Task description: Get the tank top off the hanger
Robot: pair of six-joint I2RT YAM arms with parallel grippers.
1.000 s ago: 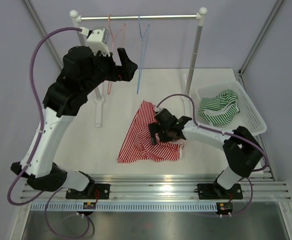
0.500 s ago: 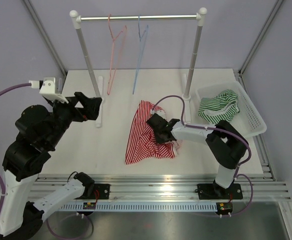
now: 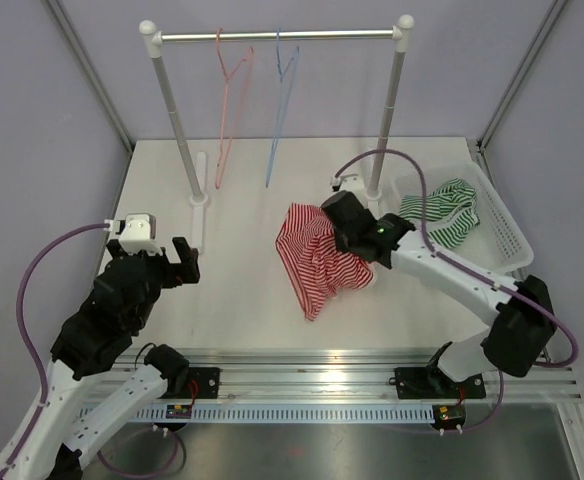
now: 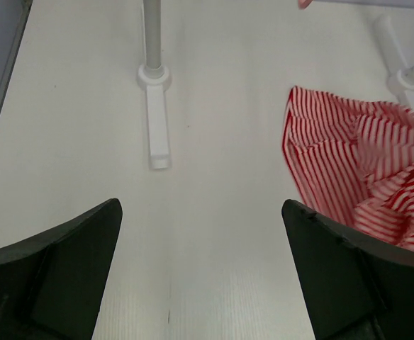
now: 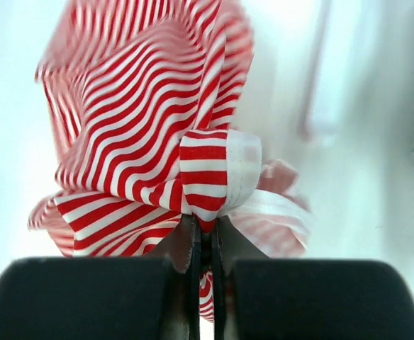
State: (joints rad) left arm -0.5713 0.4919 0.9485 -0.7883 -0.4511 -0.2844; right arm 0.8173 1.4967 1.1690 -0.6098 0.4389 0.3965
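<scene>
the right gripper's [image 5: 202, 230] jaws pinch a fold of the red-striped tank top [image 3: 317, 258], which hangs bunched over the table [image 3: 237, 300], near the basket [image 3: 510, 238] and well apart from the hangers [image 3: 234, 118] on the rail [image 3: 322, 35]. the left gripper's [image 4: 200, 210] jaws stand spread, empty.

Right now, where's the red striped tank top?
Top view, right of centre: tank top pinched in the right gripper, just left of the white basket.
</scene>
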